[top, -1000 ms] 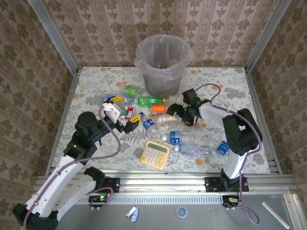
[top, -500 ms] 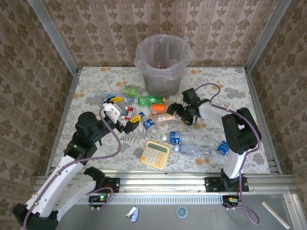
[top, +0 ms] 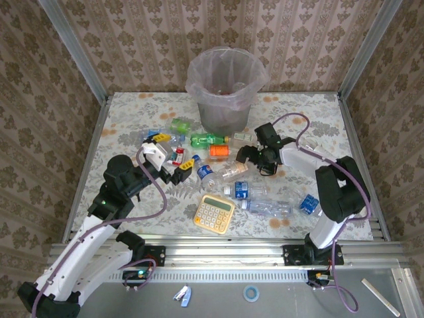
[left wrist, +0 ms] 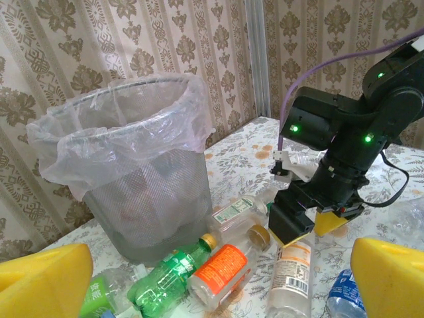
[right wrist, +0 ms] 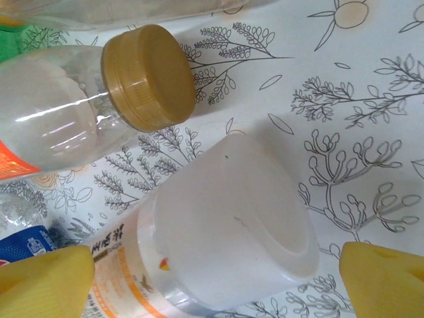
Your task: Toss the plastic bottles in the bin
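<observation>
Under the right claw lies a white-capped bottle, cap end between the spread fingers, long axis slanting across the gap (body toward the left finger). Left claw is spread too, farther from that bottle. Bin stands well apart, beyond both.

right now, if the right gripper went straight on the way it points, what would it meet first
Most likely the white-capped bottle, lying centred between the open fingers of the right gripper. The gold-capped bottle lies off to one side. Depth is unclear.
</observation>
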You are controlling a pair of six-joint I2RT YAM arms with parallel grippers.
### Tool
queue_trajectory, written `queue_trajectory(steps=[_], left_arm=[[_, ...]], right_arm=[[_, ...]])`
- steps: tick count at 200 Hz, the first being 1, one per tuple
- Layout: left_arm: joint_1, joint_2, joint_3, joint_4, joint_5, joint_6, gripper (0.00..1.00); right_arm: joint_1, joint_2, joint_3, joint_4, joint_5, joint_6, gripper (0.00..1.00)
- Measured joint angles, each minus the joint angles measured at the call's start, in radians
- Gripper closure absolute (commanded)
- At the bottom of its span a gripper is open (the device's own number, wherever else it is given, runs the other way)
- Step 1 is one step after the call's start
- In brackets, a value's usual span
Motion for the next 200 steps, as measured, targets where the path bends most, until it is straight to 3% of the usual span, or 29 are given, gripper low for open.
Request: queue_trajectory(steps=[121,200], left_arm=[[0.000,-0.012,0.000,0.000,-0.004,0.000,0.00],[0.000,-0.015,-0.006,0.000,-0.007,0.000,0.00]], right_arm=[[0.036,-0.042,-0.056,0.008,-0.058,0.098,0.01],[0.036,0.052,-0.003,0.060,-0.087,0.174,0.01]])
